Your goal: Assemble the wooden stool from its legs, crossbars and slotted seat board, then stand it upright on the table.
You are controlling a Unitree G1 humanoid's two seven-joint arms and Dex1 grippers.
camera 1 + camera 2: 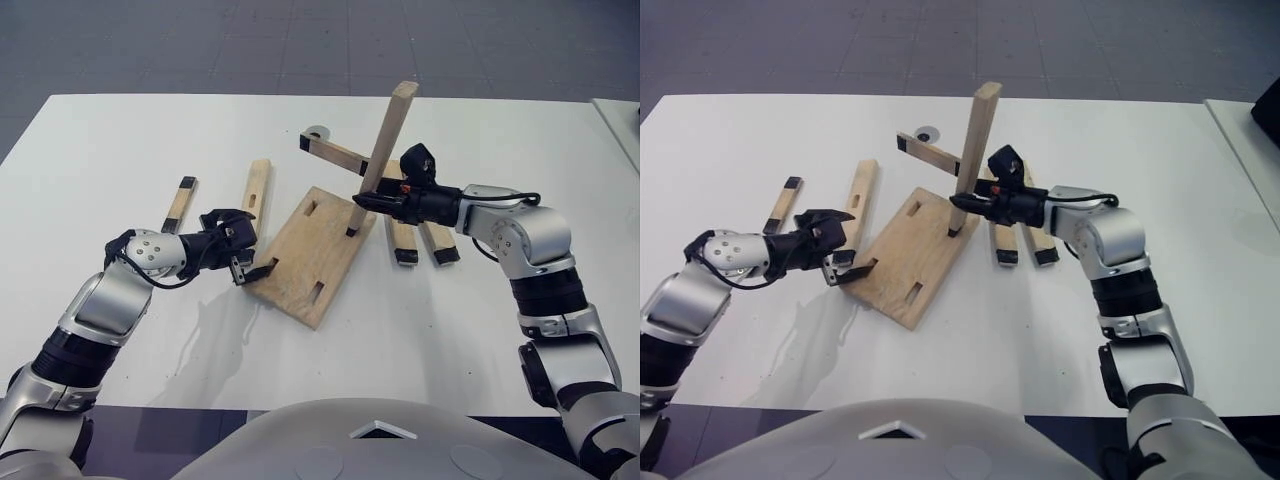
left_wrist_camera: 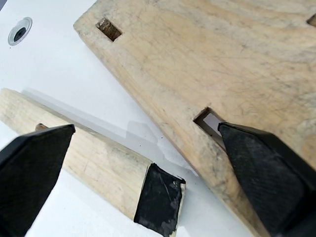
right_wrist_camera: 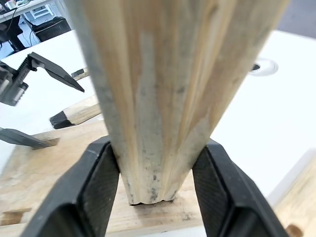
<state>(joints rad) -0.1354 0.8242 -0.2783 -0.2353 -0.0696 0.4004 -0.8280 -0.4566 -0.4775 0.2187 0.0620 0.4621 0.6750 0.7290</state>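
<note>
1. The table (image 1: 120,140) carries the seat board (image 1: 305,255), slots up, near its middle.
2. One leg (image 1: 385,150) stands on the board's far right corner, its black-tipped foot at the slot there. It leans away from upright.
3. Loose pieces lie around the board: a leg (image 1: 255,190) just left, a short bar (image 1: 180,203) farther left, a crossbar (image 1: 335,150) behind and two pieces (image 1: 420,240) to the right.
4. The right gripper (image 1: 366,200) is clamped on the standing leg, low down, just above the board.
5. The left gripper (image 1: 252,250) is spread wide at the board's near left edge, one finger touching the board.
6. Judgement: bring the leg plumb over the slot before pressing. Push along its length and pin the board with the left gripper so it cannot slide.
</note>
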